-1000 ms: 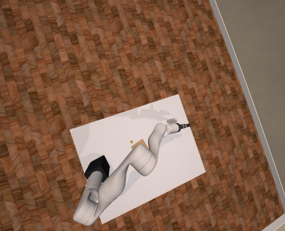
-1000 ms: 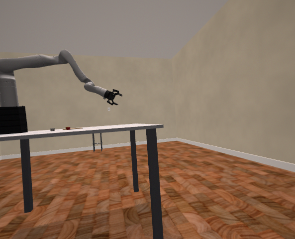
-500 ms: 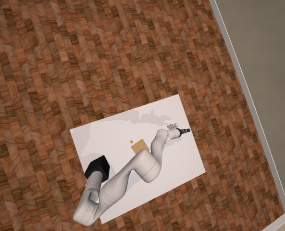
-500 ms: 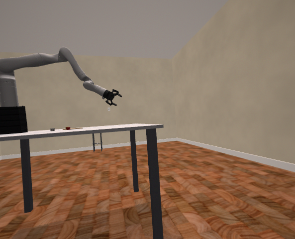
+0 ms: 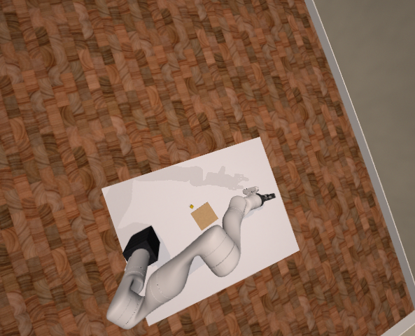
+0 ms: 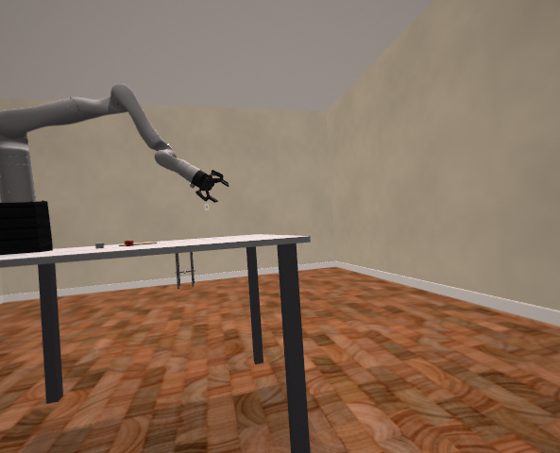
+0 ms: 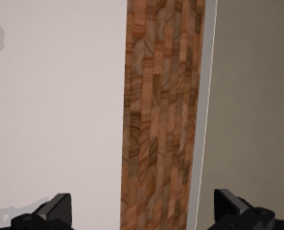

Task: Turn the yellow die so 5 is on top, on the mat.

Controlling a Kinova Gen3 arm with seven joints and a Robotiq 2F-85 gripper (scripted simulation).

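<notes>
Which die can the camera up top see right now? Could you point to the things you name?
The yellow die (image 5: 191, 206), beside the tan mat (image 5: 204, 215) (image 6: 146, 243); the red (image 6: 128, 243) and grey (image 6: 99, 245) dice show only from the side.

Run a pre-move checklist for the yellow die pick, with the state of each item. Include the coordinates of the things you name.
1. Gripper (image 5: 273, 196) (image 6: 221, 192) open, nothing between the fingers: ok.
2. Gripper positioned over the yellow die (image 5: 191, 206): not ok, it is high up near the table's far end from the base.
3. Yellow die fully on the tan mat (image 5: 204, 215): not ok, it sits beside the mat, near one corner.
4. 5 on top of the yellow die: cannot tell, too small to read.
5. Red die (image 6: 128, 243) and gray die (image 6: 99, 245) apart from each other: ok, a gap shows in the exterior view.
6. Wrist camera sees the yellow die: not ok, only table, floor and wall beyond the fingers.
</notes>
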